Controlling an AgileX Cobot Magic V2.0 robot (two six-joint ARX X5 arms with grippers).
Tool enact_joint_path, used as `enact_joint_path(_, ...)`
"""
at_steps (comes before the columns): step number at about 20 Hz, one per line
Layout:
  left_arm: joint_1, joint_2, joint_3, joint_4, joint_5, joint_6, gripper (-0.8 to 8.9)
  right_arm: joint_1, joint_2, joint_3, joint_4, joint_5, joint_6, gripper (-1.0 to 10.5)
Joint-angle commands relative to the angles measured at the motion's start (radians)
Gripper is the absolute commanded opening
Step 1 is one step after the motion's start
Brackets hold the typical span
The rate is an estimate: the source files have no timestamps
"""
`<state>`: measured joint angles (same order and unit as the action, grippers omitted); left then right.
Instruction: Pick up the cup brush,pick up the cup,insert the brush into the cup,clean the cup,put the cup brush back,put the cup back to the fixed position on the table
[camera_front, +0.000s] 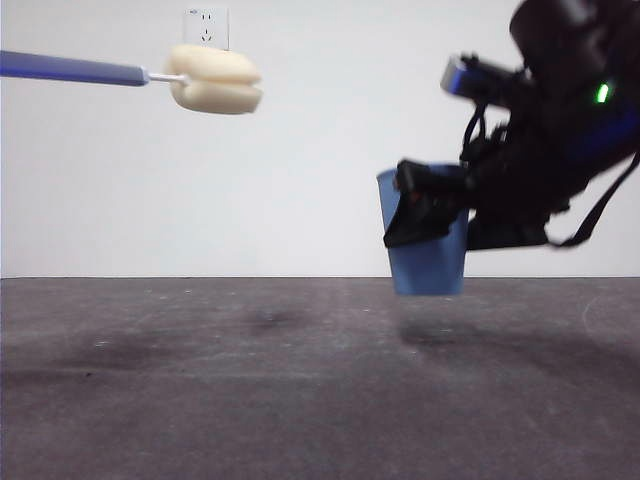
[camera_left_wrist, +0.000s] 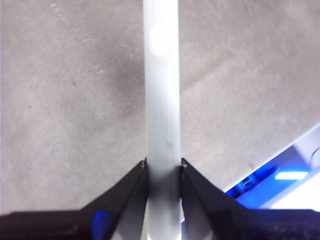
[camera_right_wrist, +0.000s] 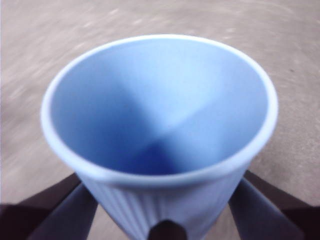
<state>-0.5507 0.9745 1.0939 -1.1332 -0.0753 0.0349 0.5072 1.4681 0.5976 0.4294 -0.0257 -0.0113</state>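
Against a bare white wall with a socket plate (camera_front: 206, 27) at the upper left of the frame, a dark grey worktop (camera_front: 300, 390) stretches across the lower half. The cup (camera_front: 428, 262), light blue and ribbed, hangs upright at centre right, clear of the worktop with its shadow below, gripped on both flanks by the right gripper (camera_front: 432, 208). At the upper left the cup brush (camera_front: 213, 79) lies level in the air, its cream sponge head pointing toward the cup and well apart from it, higher than the rim. The left gripper (camera_left_wrist: 163, 167) is closed on the grey handle.

The step in hand looks to be bringing the brush to the cup. To do it well, the sponge would need to be lined up over the mouth before going in, with either the brush tipped head down or the cup tilted toward it, and the cup held firm against the push.

The front view alone shows the gap and the height difference between the two. Only the right wrist view looks into the cup, showing its inside empty; only the left wrist view shows the jaws clamping the handle.
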Motion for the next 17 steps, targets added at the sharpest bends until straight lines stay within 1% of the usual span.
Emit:
enact_joint_path(1,0.001,0.021,-0.006,0.001,0.000,0.103,-0.09,0.027,-0.088,0.026,-0.274,0.008,-0.089,-0.2)
enact_joint_path(2,0.001,0.032,-0.006,0.000,0.000,0.126,-0.09,0.041,-0.113,0.039,-0.386,0.016,-0.120,-0.2)
enact_joint_path(3,0.001,0.043,-0.006,-0.003,0.002,0.159,-0.09,0.056,-0.128,0.050,-0.474,0.045,-0.150,-0.2)
enact_joint_path(5,0.001,0.074,-0.006,-0.018,0.003,0.241,-0.09,0.098,-0.137,0.072,-0.641,0.132,-0.228,-0.2)
enact_joint_path(7,0.001,0.107,-0.006,-0.030,0.010,0.299,-0.09,0.140,-0.137,0.090,-0.752,0.234,-0.311,-0.2)
enact_joint_path(9,0.000,0.140,-0.006,-0.043,0.058,0.338,-0.09,0.185,-0.137,0.121,-0.835,0.332,-0.406,-0.2)
enact_joint_path(11,-0.008,0.162,-0.006,-0.043,0.091,0.338,-0.09,0.211,-0.137,0.167,-0.904,0.415,-0.473,-0.2)
enact_joint_path(14,-0.043,0.175,-0.006,-0.043,0.124,0.340,-0.09,0.223,-0.137,0.244,-0.961,0.506,-0.570,-0.2)
enact_joint_path(17,-0.090,0.175,-0.006,-0.042,0.137,0.340,-0.09,0.236,-0.137,0.301,-1.000,0.565,-0.675,-0.2)
